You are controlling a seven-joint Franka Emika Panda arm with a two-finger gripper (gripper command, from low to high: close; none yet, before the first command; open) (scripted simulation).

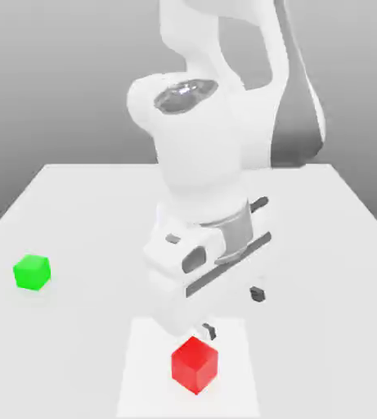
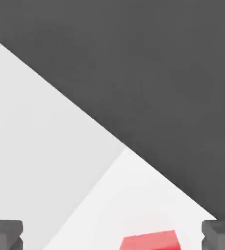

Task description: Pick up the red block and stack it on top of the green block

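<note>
White table (image 1: 77, 213): red block (image 1: 195, 364), green block (image 1: 32, 272)

Simulated tabletop (image 1: 77, 204), blank grey backdrop

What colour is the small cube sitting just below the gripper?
Bright red: the small smooth red cube, clearest in the exterior view.

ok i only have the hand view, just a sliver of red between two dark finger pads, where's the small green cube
Observer: The small bright green cube sits alone on the white table, far toward the exterior view's left.
Operator: is the red thing a whole cube
Observer: Yes, the small bright red cube stands on a paler patch at the table's near edge.
Operator: are we holding it
Observer: No, the open gripper is above the red cube and clear of it.
</note>
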